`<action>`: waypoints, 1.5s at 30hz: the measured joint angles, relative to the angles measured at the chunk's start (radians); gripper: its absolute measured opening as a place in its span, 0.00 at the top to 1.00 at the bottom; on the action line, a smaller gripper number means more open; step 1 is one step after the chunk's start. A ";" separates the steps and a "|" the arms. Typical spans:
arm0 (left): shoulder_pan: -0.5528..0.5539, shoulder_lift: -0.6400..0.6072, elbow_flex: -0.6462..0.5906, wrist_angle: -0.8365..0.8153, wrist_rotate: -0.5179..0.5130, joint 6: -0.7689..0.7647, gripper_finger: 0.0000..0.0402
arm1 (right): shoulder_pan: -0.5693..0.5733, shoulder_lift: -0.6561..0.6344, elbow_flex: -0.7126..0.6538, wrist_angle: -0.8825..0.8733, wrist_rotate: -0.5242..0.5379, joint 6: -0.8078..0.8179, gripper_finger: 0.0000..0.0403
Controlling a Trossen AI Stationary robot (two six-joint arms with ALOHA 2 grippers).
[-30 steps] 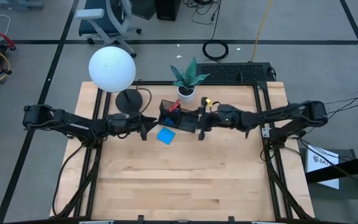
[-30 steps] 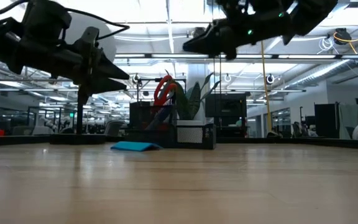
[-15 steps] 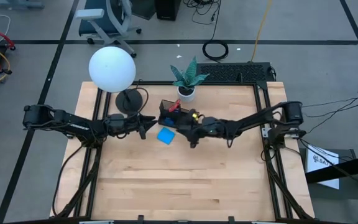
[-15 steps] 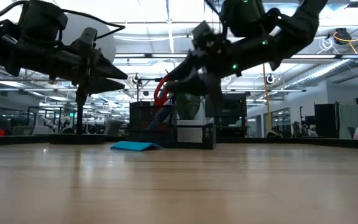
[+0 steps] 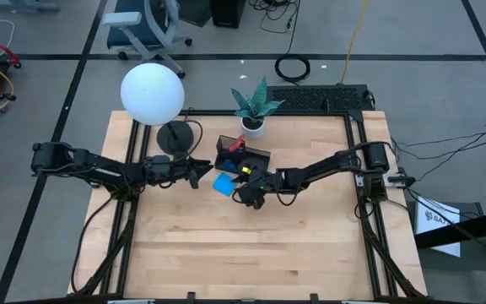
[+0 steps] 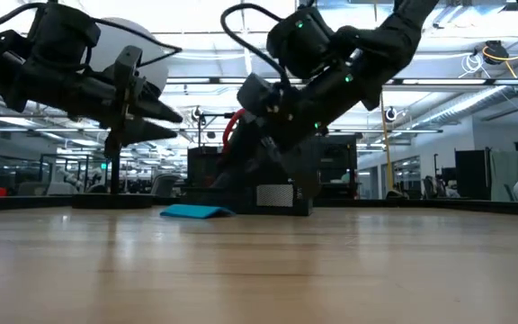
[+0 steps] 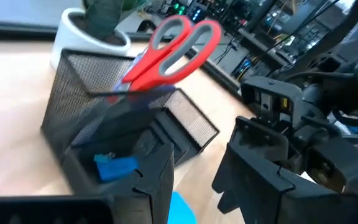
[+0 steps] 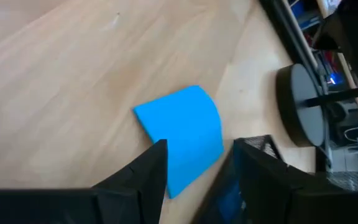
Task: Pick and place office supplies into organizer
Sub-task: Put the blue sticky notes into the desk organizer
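Note:
The bright blue note pad [image 5: 224, 184] lies flat on the table just near of the black mesh organizer [image 5: 243, 157]. In the right wrist view the pad [image 8: 182, 134] sits right ahead of my open right gripper [image 8: 194, 167], whose fingers straddle its near edge without touching. My right gripper [image 5: 245, 193] hangs low beside the pad. The red-handled scissors [image 7: 173, 50] stand blades-down in the organizer's upright compartment, and a tiny blue piece [image 7: 114, 167] lies in its low tray. My left gripper [image 5: 196, 173] hovers open left of the pad. I see no pens.
A white plant pot [image 5: 253, 127] stands behind the organizer. A lamp with a white globe [image 5: 152, 93] and round black base [image 5: 174, 137] is at the far left. The near half of the wooden table [image 5: 243, 253] holds nothing.
My right gripper has swung from above the organizer toward the table's left and near edge and has come down, tipping its fingers toward the blue note pad. The pad and the organizer have stayed where they were.

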 joint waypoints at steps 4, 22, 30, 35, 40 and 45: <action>-0.008 0.000 0.000 -0.078 -0.020 -0.041 0.62 | 0.007 0.023 0.000 -0.005 -0.001 -0.020 0.57; -0.022 0.059 -0.001 -0.203 -0.081 -0.131 0.62 | 0.009 0.029 0.001 0.001 0.006 -0.045 0.57; -0.019 0.218 -0.001 -0.102 -0.083 -0.167 0.62 | 0.009 0.029 0.001 0.003 0.049 -0.068 0.57; -0.019 0.326 0.010 0.008 -0.066 -0.174 0.62 | 0.009 0.033 0.001 0.007 0.050 -0.069 0.57; -0.019 0.420 0.046 0.009 -0.054 -0.190 0.62 | 0.009 0.033 0.001 -0.020 0.047 -0.068 0.57; -0.019 0.488 0.097 0.014 -0.060 -0.171 0.62 | 0.002 0.034 0.001 -0.053 -0.002 -0.049 0.57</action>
